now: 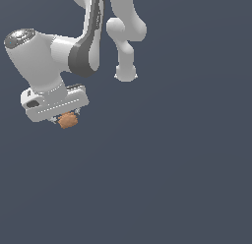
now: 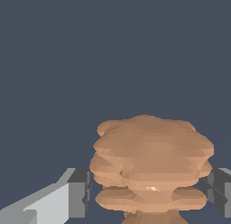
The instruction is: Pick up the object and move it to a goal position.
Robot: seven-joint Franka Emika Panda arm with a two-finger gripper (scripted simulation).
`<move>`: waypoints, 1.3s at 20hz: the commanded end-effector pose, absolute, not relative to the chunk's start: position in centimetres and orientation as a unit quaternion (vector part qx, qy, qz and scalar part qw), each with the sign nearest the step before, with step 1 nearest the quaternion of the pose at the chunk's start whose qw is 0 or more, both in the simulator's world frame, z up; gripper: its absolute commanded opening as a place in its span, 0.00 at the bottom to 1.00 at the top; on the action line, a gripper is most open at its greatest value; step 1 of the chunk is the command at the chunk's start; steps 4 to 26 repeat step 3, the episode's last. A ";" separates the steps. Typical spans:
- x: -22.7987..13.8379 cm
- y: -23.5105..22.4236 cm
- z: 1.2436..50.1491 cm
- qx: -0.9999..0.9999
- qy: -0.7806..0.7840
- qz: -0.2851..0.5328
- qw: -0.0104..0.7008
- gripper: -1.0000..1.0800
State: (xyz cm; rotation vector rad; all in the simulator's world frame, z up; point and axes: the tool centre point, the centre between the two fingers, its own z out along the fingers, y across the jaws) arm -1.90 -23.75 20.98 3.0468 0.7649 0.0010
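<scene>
The object (image 1: 68,120) is a small lumpy orange-brown blob, held under my white gripper (image 1: 66,119) at the exterior view's left, raised off the dark ground. In the wrist view the object (image 2: 151,166) fills the space between my two grey fingertips (image 2: 79,191), which press against its sides. My gripper (image 2: 149,189) is shut on the object. The fingers are mostly hidden behind the hand in the exterior view.
The white arm links (image 1: 125,39) reach down from the top of the exterior view. All around is a plain dark blue-grey surface (image 1: 172,179) with no other objects or marker in view.
</scene>
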 end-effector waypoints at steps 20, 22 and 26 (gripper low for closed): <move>-1.7 -23.9 21.1 0.970 0.244 0.000 0.000 0.00; -1.7 -23.9 21.1 0.970 0.244 0.000 0.000 0.00; -1.7 -23.9 21.1 0.970 0.244 0.000 0.000 0.00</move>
